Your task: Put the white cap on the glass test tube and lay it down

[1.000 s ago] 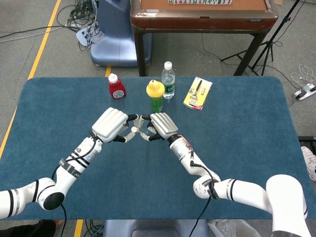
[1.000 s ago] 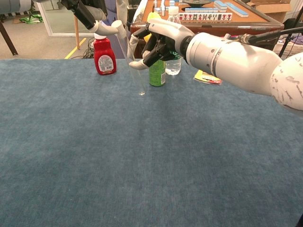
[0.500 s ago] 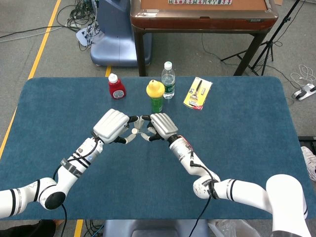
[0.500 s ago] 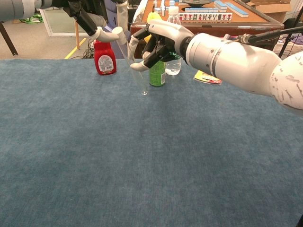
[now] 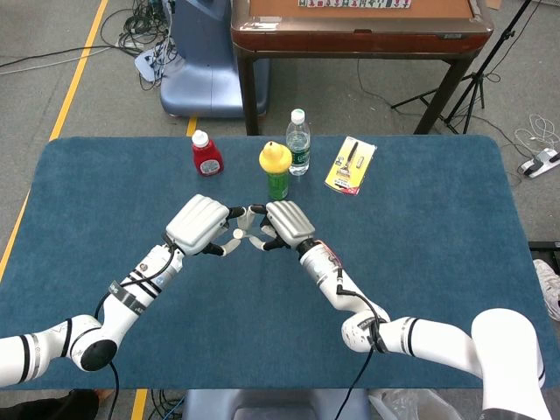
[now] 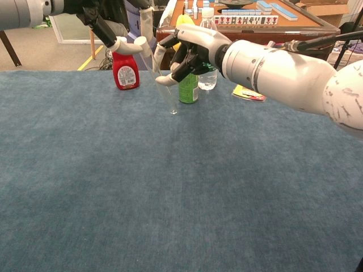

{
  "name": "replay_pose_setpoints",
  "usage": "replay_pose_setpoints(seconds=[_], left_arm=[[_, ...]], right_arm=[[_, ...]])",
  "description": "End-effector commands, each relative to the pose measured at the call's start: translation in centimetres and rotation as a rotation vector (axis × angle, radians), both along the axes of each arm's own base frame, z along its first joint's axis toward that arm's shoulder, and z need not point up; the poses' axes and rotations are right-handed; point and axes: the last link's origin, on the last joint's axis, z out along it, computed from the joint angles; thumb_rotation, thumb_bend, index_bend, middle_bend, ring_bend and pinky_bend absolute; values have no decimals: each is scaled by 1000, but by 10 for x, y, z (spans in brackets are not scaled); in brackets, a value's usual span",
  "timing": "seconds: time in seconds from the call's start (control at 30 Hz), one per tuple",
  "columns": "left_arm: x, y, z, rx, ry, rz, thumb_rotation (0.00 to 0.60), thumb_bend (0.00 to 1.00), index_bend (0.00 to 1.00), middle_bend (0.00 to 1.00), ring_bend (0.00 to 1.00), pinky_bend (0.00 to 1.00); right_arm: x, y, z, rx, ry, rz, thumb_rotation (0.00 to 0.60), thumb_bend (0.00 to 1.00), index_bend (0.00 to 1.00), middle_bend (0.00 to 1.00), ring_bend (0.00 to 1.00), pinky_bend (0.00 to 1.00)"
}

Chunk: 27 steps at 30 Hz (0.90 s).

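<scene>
Glass test tube (image 6: 165, 85) hangs tilted above the blue table (image 6: 170, 192), its upper part pinched in the fingertips of the right hand (image 6: 190, 48) and its rounded bottom pointing down and slightly toward the camera, well above the cloth. In the head view the tube (image 5: 248, 234) shows only as a pale glint between the two hands. The white cap (image 6: 141, 44) sits at the tube's mouth, pinched between the thumb and a finger of the left hand (image 5: 199, 222), whose fingertips come in from the left and meet the right hand's just above the grip. Whether the cap is fully seated on the glass cannot be told from either view.

Both hands (image 5: 287, 222) are closed on their loads, backs turned up in the head view, knuckles angled toward each other over the middle of the table.

Just beyond the right hand stands a green bottle with a yellow top (image 5: 276, 169), partly hidden behind the fingers in the chest view. A clear water bottle (image 5: 298, 143) stands just behind and to the right of that. A red ketchup bottle (image 6: 125, 68) stands beyond the left hand, and a yellow packet (image 5: 350, 164) lies farther off past the right wrist.
</scene>
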Motion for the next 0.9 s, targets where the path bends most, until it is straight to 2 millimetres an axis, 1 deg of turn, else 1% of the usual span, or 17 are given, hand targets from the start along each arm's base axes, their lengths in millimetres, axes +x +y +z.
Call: replay_pose_setpoints(seconds=[0.03,0.13,0.33,0.4,0.47,0.57,0.67,0.77,0.83,0.9], left_arm=[[0,0,0,-1,-1,3,600,293,471,1000,1000,1000],[-2,0,0,-1,-1,7,600,293,402,1000,1000,1000],[-5,1,1,-4,0,25,600,293,205,998,1000,1000],[-7,1,3,-5,-3,32,600,290,135,973,1000,1000],[-9,1,5,-4,-6,39,600,284,101,944,997,1000],[-13,2,9,-2,-12,55,600,281,86,912,974,1000],[-21,4,15,5,-21,83,600,280,78,893,955,1000],[-29,5,19,12,-29,107,600,280,71,886,947,1000],[-35,5,21,16,-35,122,600,280,68,882,944,1000],[-39,4,23,20,-45,134,600,280,65,880,941,1000]], right_arm=[[0,0,0,1,3,0,600,556,922,1000,1000,1000],[-2,0,1,-1,19,3,600,564,927,1000,1000,1000],[-6,-2,9,-15,100,23,600,580,936,1000,1000,1000],[-8,-3,14,-16,137,32,600,582,937,1000,1000,1000],[-11,-3,20,-17,190,44,600,583,939,1000,1000,1000],[-15,-3,30,-9,272,61,600,584,947,1000,1000,1000],[-19,-3,44,-9,383,81,600,586,953,1000,1000,1000],[-24,-3,53,-1,472,83,600,586,962,1000,1000,1000],[-28,-3,56,4,536,79,600,588,963,1000,1000,1000],[-32,-1,54,16,573,65,600,588,963,1000,1000,1000]])
